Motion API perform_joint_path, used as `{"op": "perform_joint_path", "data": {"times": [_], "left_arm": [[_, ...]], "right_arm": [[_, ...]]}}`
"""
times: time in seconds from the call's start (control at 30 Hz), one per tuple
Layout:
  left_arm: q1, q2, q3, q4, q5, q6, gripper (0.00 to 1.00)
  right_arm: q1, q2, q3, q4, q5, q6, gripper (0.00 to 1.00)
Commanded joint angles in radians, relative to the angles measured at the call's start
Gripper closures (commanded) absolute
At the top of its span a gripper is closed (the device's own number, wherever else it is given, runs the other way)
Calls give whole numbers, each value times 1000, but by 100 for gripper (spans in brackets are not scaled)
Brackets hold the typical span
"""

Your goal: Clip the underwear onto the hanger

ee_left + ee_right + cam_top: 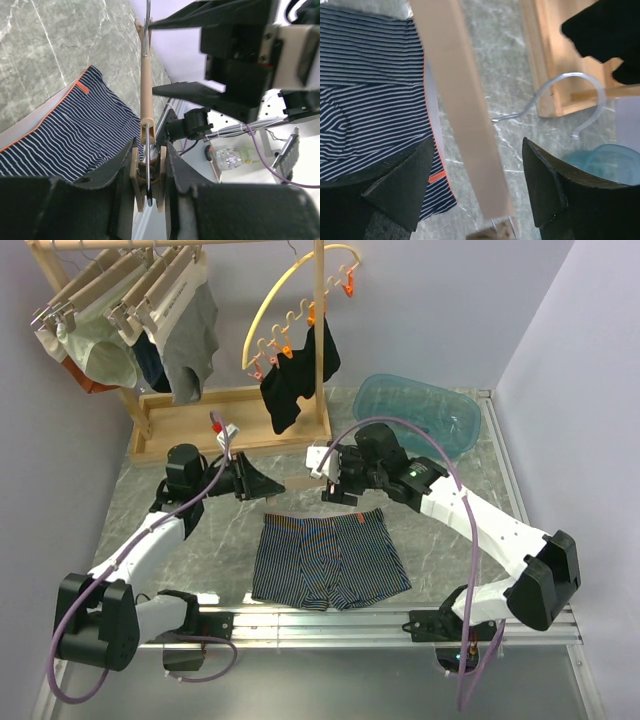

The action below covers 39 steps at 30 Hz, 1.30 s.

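Hanger (pixel 145 90) bar crosswise just beyond underwear (pixel 328 560) waistband, parallel; left gripper (pixel 148 165) clamped on clip end, right gripper (pixel 476 165) wide astride bar.

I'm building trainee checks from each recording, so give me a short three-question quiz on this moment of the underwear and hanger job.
1. True or false: the underwear is clipped to the hanger.
2. Which is shut on the hanger: A, the left gripper, or B, the right gripper?
3. Where does the underwear lie?

Key: 1, false. 2, A; the right gripper's open jaws only straddle the bar. 3, spread flat on the table, between the two arms.
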State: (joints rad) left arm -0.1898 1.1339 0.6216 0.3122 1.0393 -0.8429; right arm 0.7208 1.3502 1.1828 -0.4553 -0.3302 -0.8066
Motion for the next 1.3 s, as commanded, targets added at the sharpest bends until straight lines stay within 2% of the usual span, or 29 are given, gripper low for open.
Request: {"op": "perform_joint_path", "data": {"times": [0.0, 0.13, 0.17, 0.23, 0.27, 0.3, 0.33, 0.37, 0.4, 0.43, 0.5, 0.53, 0.67, 0.7, 0.73, 1.03, 1.17, 1.27], "left_arm": [[-3, 18, 3, 113, 41, -42, 100], [-7, 33, 6, 128, 41, -47, 100], [-5, 35, 7, 131, 47, -47, 100], [-5, 38, 15, 113, 42, -33, 100], [-5, 38, 24, 46, 31, 20, 92], [-5, 38, 39, -22, 27, 66, 86], [-4, 38, 87, -91, 21, 121, 79], [-3, 40, 113, -161, 13, 184, 70], [1, 44, 142, -250, -7, 315, 53], [3, 52, 202, -400, -16, 382, 48], [9, 87, 263, -546, -38, 558, 39], [10, 104, 291, -673, -60, 611, 37], [26, 203, 457, -910, -59, 824, 33], [26, 233, 478, -948, -50, 923, 24], [26, 245, 515, -978, -27, 961, 20], [21, 415, 678, -1324, 134, 1329, 21], [18, 471, 690, -1342, 172, 1329, 28], [16, 463, 662, -1270, 174, 1248, 35]], "right_arm": [[12, 20, -23, 43, -13, -39, 23], [11, 35, -38, 81, 17, -55, 32], [11, 44, -38, 90, 22, -59, 45], [11, 53, -29, 92, 31, -68, 59], [11, 58, -29, 84, 30, -74, 74], [11, 59, -26, 76, 30, -83, 84], [11, 59, -22, 70, 34, -94, 99], [9, 55, -22, 70, 37, -95, 100], [9, 53, -25, 67, 37, -104, 100], [12, 49, -32, 69, 52, -120, 100], [14, 41, -34, 64, 60, -126, 100], [12, 41, -32, 58, 69, -138, 100], [16, 35, -40, 53, 94, -166, 100], [14, 35, -38, 50, 94, -170, 100], [15, 35, -34, 40, 88, -181, 100], [34, 43, -23, -10, 80, -217, 100], [42, 44, -28, -9, 92, -223, 100], [43, 41, -28, -13, 102, -230, 100]]}}
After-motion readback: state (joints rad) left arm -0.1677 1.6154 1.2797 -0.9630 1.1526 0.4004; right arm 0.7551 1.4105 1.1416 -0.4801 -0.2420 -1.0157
